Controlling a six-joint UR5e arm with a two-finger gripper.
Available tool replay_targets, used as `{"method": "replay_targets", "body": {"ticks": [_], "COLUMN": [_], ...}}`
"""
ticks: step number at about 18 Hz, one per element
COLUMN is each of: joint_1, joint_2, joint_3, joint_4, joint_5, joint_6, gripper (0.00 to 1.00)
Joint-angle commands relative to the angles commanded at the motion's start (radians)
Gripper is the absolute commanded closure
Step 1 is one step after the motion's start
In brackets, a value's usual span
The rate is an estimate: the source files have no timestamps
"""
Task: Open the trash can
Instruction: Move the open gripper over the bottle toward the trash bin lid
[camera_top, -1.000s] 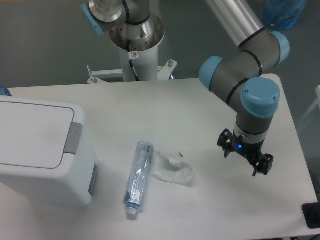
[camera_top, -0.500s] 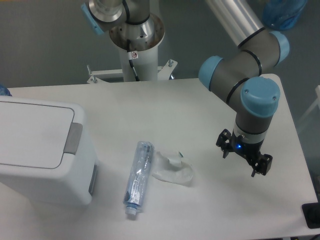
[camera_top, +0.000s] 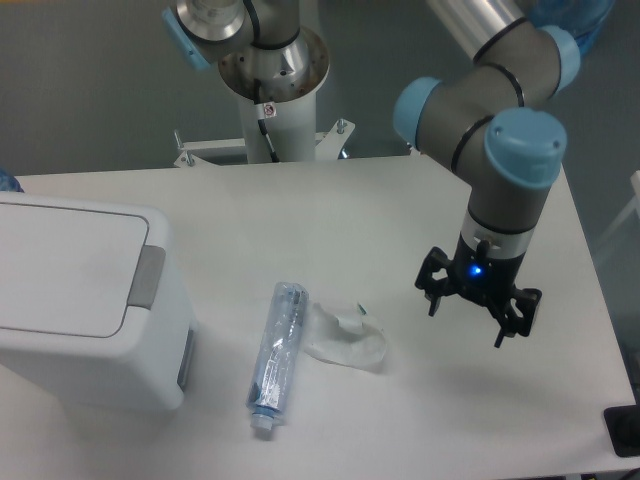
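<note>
The trash can (camera_top: 80, 300) is a large white boxy bin at the left edge of the table. Its flat white lid is down, with a grey push tab (camera_top: 150, 275) on the right side of the lid. My gripper (camera_top: 478, 312) hangs over the right part of the table, far to the right of the can. Its black fingers (camera_top: 432, 297) are spread apart and hold nothing.
A clear plastic bottle (camera_top: 278, 356) lies on the table between the can and the gripper. A crumpled clear wrapper (camera_top: 346, 338) lies just right of it. The robot base column (camera_top: 272, 90) stands behind the table. A dark object (camera_top: 624, 430) sits at the right table edge.
The gripper has risen a little and shifted left, and its wrist has turned so the fingers stand more level. The can, bottle and wrapper have not moved.
</note>
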Motion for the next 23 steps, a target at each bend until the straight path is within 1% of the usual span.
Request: {"method": "replay_targets", "body": {"ticks": [2, 6, 8, 10, 14, 17, 20, 23], "joint_1": [-0.015, -0.058, -0.078, -0.098, -0.143, -0.172, -0.202, -0.242], "joint_2": [0.024, 0.069, 0.08, 0.103, 0.13, 0.134, 0.15, 0.157], "joint_3": [-0.006, -0.014, -0.014, -0.014, -0.015, -0.025, -0.047, -0.051], "joint_4": [0.0, 0.002, 0.003, 0.005, 0.011, 0.02, 0.06, 0.071], "joint_5": [-0.063, -0.149, -0.175, -0.2, -0.24, -0.238, -0.237, -0.237], "joint_6": [-0.069, -0.209, -0.25, -0.314, -0.436, -0.462, -0.464, -0.465], "gripper": [0.0, 0.0, 0.0, 0.0, 0.0, 0.0, 0.0, 0.0]}}
